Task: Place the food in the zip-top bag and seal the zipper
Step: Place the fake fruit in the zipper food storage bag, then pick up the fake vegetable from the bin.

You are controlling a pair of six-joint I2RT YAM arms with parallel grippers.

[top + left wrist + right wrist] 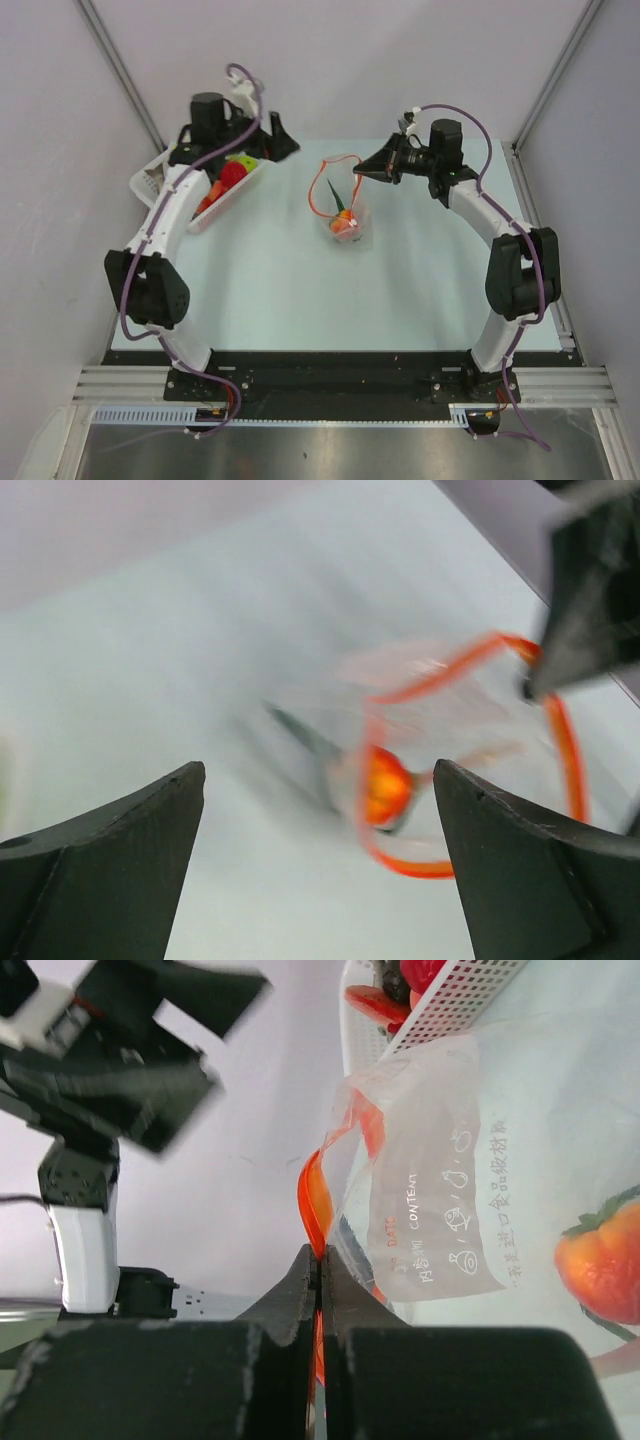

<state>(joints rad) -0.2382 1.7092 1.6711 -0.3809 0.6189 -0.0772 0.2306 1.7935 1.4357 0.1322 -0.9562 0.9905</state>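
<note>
By the white basket (150, 182) of food (232, 172), the left end effector (272, 138) gapes empty; the right end effector (320, 1265) pinches the bag (440, 1190) by its zipper (312, 1192).

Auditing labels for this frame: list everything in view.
zip-top bag: one, clear, table centre, mouth open
zipper: one, red-orange, along the bag's mouth
bagged food: at least one, orange with green top, inside the bag
basket food: several, red, orange, green, in the basket; count unclear
basket: one, white slatted, back left
table: one, pale
left gripper: black, open, empty, over the basket's right end
right gripper: black, shut on the zipper
</note>
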